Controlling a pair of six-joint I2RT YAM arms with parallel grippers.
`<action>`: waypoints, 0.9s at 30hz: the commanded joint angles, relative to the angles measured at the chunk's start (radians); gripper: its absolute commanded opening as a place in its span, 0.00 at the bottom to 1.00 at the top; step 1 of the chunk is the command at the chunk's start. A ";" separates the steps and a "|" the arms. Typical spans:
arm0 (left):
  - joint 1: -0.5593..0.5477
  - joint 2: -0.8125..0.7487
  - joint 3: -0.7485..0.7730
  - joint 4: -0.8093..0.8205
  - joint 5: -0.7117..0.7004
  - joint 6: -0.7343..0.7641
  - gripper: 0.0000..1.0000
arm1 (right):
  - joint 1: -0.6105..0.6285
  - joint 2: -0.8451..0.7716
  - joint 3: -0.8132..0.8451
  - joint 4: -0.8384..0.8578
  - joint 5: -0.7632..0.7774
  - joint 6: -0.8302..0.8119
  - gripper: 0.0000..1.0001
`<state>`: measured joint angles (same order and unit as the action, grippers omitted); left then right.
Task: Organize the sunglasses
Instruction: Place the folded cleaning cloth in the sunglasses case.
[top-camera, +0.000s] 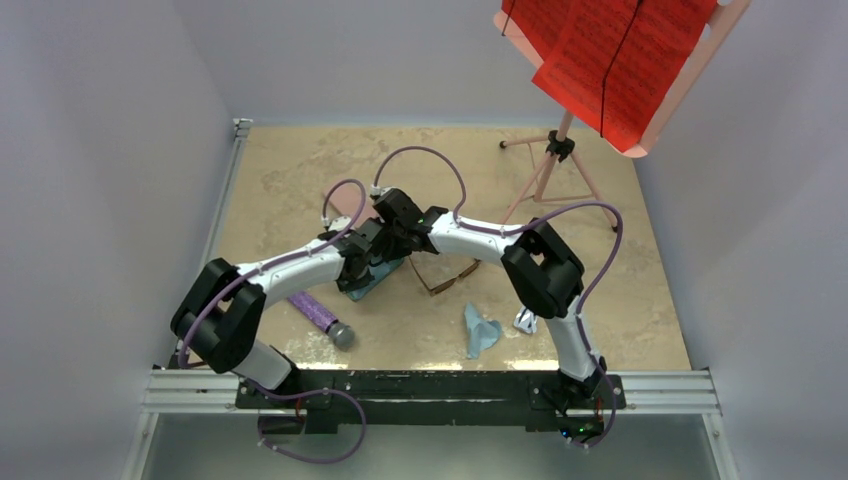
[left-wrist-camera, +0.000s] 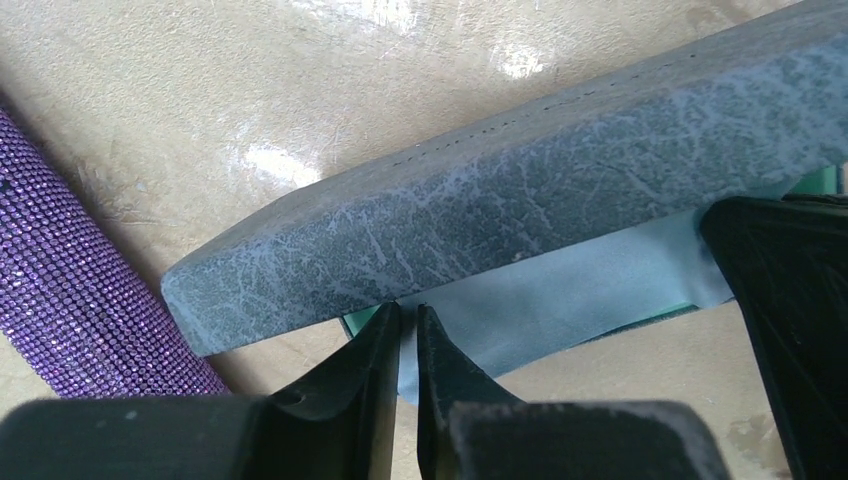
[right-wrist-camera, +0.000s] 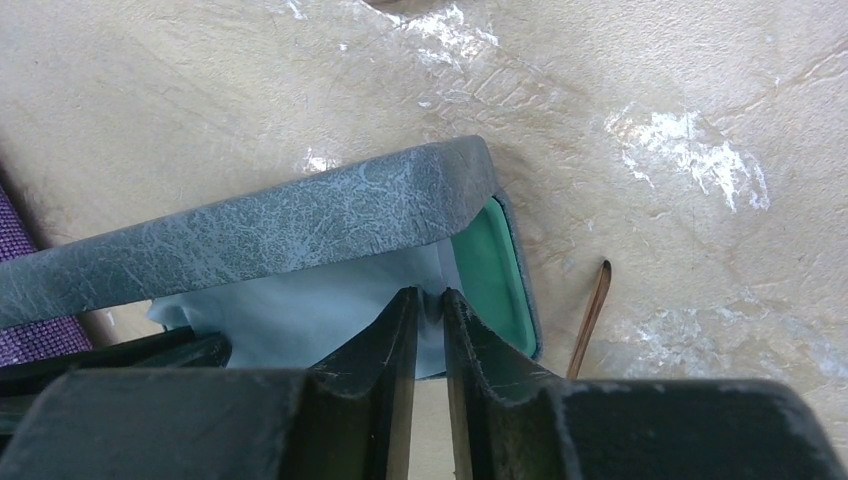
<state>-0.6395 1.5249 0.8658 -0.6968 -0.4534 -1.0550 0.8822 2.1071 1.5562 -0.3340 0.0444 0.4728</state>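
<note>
**tabletop_tim:** Closest in, nearer than the grey-blue case (top-camera: 374, 280) and off to its right, sat a loose cloth (top-camera: 480, 332) and what I took for the white sunglasses (top-camera: 524, 321), too small to be sure. Purple microphone (top-camera: 320, 315) lay just left of the grey-blue one.

**mika_r:** And the grippers?

**tabletop_tim:** Both were at the case mouth, under the half-raised lid (left-wrist-camera: 520, 190). Left gripper (left-wrist-camera: 408, 318) had its jaws nearly together, pinching the inner cloth (left-wrist-camera: 560, 300). Right gripper (right-wrist-camera: 430, 300) was nipping the same cloth from the other end. Brown sunglasses (top-camera: 447, 278) lay just right of the case, not in it.

**mika_r:** Sorting the cloth first?

**tabletop_tim:** Looked like it. Next, I reckon one gripper has to let go and fetch the brown pair with the lid held up. Beyond the case stood a stand (top-camera: 560, 147) with red sheets (top-camera: 610, 60).
</note>
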 joint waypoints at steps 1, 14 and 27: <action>0.007 -0.055 0.029 0.000 -0.010 0.002 0.19 | -0.005 -0.003 0.035 -0.004 0.028 0.017 0.22; -0.009 -0.139 0.008 0.041 0.070 0.053 0.58 | -0.005 -0.082 -0.035 0.035 0.022 0.025 0.43; -0.066 -0.349 -0.066 0.112 0.206 0.101 1.00 | -0.004 -0.263 -0.179 0.021 0.166 0.027 0.75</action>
<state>-0.6891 1.2472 0.8291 -0.6403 -0.3210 -0.9974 0.8810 1.9202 1.4006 -0.3168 0.1265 0.4969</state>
